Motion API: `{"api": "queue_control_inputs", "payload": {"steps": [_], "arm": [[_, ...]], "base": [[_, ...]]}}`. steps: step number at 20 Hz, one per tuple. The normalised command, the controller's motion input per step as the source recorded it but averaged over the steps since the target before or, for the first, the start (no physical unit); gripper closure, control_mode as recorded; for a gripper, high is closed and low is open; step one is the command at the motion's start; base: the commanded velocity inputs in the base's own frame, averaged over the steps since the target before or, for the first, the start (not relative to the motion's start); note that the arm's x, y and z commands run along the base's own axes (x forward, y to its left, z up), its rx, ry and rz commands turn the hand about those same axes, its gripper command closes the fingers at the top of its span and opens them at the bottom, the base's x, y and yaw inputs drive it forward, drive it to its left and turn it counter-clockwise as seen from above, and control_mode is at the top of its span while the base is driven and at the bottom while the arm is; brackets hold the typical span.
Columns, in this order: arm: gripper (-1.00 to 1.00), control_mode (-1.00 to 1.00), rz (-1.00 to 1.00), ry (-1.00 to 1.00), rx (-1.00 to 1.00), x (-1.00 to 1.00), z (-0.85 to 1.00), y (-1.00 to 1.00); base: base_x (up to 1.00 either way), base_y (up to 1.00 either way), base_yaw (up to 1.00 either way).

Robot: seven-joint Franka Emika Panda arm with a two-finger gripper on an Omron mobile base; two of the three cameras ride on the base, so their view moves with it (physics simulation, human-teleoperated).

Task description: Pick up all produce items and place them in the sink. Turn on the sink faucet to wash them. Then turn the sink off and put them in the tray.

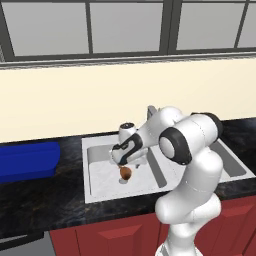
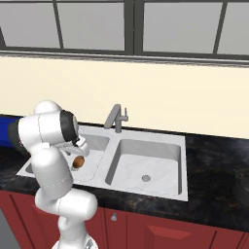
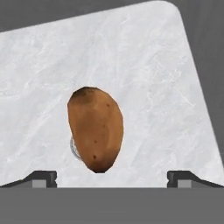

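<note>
Directly below the claw [image 3: 112, 177], a potato [image 3: 96, 128] sits over the round drain [image 3: 73, 148] of the left basin of the sink [image 1: 100, 192]. The claw's two fingertips [image 3: 41, 178] stand wide apart, one on each side of the potato, and neither tip touches it. The potato's long axis runs away from the claw in the hand view, and its body covers most of the drain, leaving a thin metal sliver visible at one edge.

From the left base view, the claw [image 1: 123, 161] points down into the left basin, with the potato [image 1: 125, 173] just beneath it. The faucet [image 2: 116, 118] stands behind the divider between the two basins, beyond the claw and to its right. The blue tray [image 1: 27, 160] rests on the black counter [image 1: 40, 207], well apart from the claw, to its left.
</note>
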Motion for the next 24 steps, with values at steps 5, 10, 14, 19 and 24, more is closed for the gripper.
{"api": "queue_control_inputs", "payload": {"steps": [5, 10, 14, 19, 24], "arm": [[-1.00, -1.00, -0.02, 0.00, 0.00, 0.23, -0.36, 0.00], [-1.00, -1.00, -0.01, 0.00, 0.00, 0.04, -0.27, 0.00], [-1.00, -1.00, 0.00, 0.00, 0.00, 0.00, -0.24, 0.00], [-1.00, -1.00, 0.00, 0.00, 0.00, 0.02, -0.28, 0.00], [-1.00, -1.00, 0.00, 0.00, 0.00, 0.07, -0.25, 0.00]], "base": [[0.00, 0.00, 0.00], [0.00, 0.00, 0.00], [0.00, 0.00, 0.00], [0.00, 0.00, 0.00], [0.00, 0.00, 0.00]]}}
